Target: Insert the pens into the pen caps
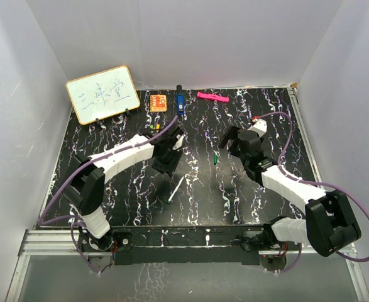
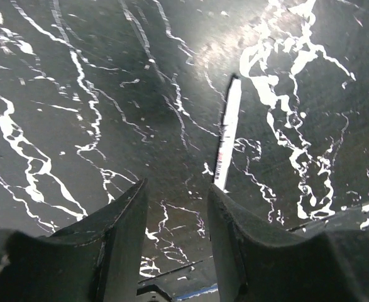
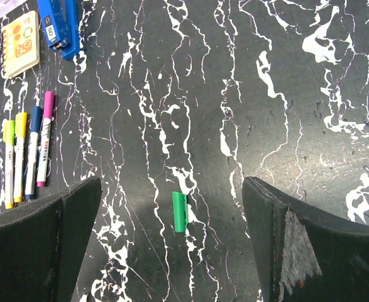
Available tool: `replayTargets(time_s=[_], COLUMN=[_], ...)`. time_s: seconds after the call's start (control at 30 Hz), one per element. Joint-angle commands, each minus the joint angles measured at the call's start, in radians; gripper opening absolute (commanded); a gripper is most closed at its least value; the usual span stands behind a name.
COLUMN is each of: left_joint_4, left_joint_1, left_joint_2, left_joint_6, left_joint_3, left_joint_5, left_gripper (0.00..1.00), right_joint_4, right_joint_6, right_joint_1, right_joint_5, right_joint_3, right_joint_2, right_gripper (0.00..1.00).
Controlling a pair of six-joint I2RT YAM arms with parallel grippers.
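One white-barrelled pen (image 1: 177,188) lies uncapped mid-table, its green tip towards the near edge. In the left wrist view the pen (image 2: 228,133) lies just beyond my right fingertip. My left gripper (image 1: 165,165) (image 2: 176,195) is open and empty, just above the table. A green pen cap (image 1: 215,160) (image 3: 180,212) lies on the table. My right gripper (image 1: 224,143) (image 3: 171,185) is open and empty above it, with the cap lying between the wide-spread fingers. Several capped pens (image 3: 27,154) with yellow-green, yellow, blue and magenta caps lie side by side at the left.
An orange square block (image 1: 158,101) (image 3: 21,44), a dark blue block (image 1: 180,104) (image 3: 61,25) and a pink bar (image 1: 212,97) lie along the back. A small whiteboard (image 1: 102,94) stands at the back left. White walls enclose the table.
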Motion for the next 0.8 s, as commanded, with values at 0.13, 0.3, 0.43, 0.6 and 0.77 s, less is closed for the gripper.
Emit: replayTargets(time_s=[0.13,0.3,0.43,0.6,0.77], left_joint_4=[-0.111,-0.101,-0.087,-0.067,-0.048], left_joint_1=[-0.096,-0.113,-0.118,-0.126,-0.135], left_joint_2=[0.067,0.096,0.122,0.152,0.184], left_joint_6=[-0.012,-0.026,-0.029,-0.028,-0.029], left_joint_3=[0.061,0.059,0.059,0.064,0.066], left_joint_5=[0.011,0.01,0.016,0.029,0.051], left_gripper=[0.39,0.42,0.42,0.44,0.44], right_joint_4=[0.047,0.046,0.047,0.047,0.047], right_joint_6=[0.005,0.004,0.003,0.003,0.004], right_joint_1=[-0.003,-0.003,-0.002,-0.002,-0.004], right_joint_5=[0.027,0.041,0.051,0.059,0.058], right_joint_3=[0.045,0.045,0.04,0.039,0.04], right_joint_2=[0.027,0.029,0.021,0.021,0.024], right_gripper=[0.95,0.96,0.97,0.97,0.97])
